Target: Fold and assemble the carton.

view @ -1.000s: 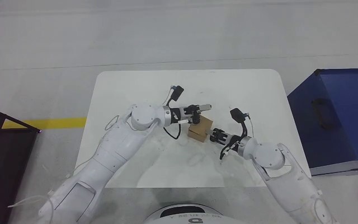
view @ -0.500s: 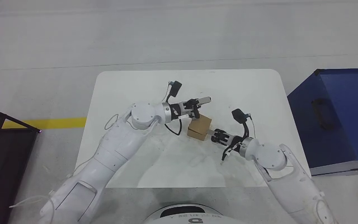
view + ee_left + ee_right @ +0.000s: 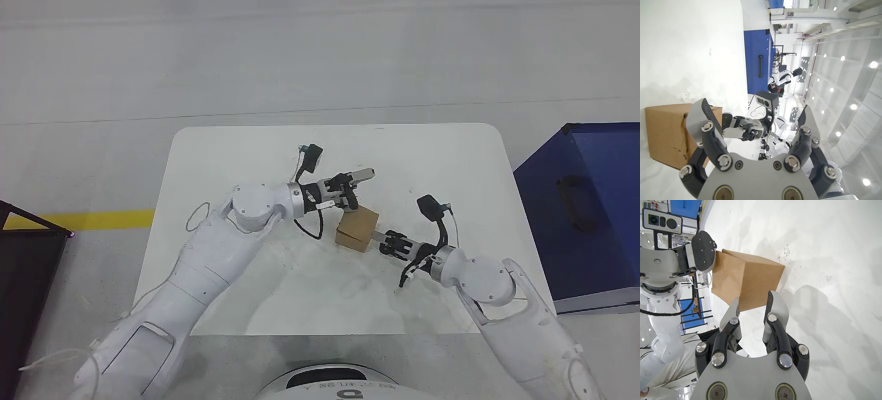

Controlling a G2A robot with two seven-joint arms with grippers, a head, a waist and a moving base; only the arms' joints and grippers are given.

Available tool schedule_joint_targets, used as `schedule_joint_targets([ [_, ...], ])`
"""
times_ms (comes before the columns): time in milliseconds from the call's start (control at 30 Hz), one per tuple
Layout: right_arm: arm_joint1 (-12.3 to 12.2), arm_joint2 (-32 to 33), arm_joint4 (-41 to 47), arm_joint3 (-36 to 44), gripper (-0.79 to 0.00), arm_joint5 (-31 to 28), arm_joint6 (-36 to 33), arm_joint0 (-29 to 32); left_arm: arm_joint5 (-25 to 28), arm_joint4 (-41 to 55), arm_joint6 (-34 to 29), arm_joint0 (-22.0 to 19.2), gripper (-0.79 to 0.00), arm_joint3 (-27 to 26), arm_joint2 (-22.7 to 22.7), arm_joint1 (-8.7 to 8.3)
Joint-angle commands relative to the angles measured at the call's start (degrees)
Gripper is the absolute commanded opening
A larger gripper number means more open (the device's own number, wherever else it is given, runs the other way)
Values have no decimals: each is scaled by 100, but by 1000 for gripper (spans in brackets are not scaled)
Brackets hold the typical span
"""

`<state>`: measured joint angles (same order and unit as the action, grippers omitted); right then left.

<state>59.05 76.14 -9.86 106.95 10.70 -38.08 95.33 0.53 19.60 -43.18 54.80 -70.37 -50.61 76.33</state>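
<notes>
A small closed brown carton (image 3: 357, 228) (image 3: 664, 130) (image 3: 753, 279) stands near the middle of the white table (image 3: 230, 160). My left gripper (image 3: 356, 187) (image 3: 753, 117) hovers open at the carton's far upper edge. One of its ribbed pads (image 3: 703, 251) sits against the top corner, and the other finger is up in the air. My right gripper (image 3: 388, 243) (image 3: 754, 300) is open close to the carton's right side, its fingertips just in front of the near face with nothing held between them.
A blue bin (image 3: 590, 215) stands beyond the table's right edge. A dark frame (image 3: 25, 260) sits off the left side. The table has bare room to the left, front and back of the carton.
My left gripper has barely moved, rising just a little at the carton's far upper edge, and rotated slightly. The right gripper has shifted a little to the right. The carton has stayed put.
</notes>
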Motion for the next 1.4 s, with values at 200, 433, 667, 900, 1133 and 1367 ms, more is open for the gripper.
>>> schedule_joint_targets([
  [200,2,-32,-7,-16,-477,-11,-20,-38,-117,-479,-51,116,0,-122,-351,-143],
  [433,8,-84,-19,-27,-480,31,-46,-98,-265,-799,-173,114,0,-152,-127,-122],
  [667,13,-156,-70,-81,-480,63,-108,-217,-218,-965,-167,-108,0,103,176,-18],
  [900,16,-214,-157,-80,-483,123,-144,-291,-147,-918,-181,-292,0,289,297,66],
  [1133,17,-238,-183,-64,-480,170,-171,-336,-24,-914,-187,-320,0,284,180,58],
  [1367,19,-261,-180,-81,-477,198,-193,-376,177,-857,-399,-326,0,259,225,83],
])
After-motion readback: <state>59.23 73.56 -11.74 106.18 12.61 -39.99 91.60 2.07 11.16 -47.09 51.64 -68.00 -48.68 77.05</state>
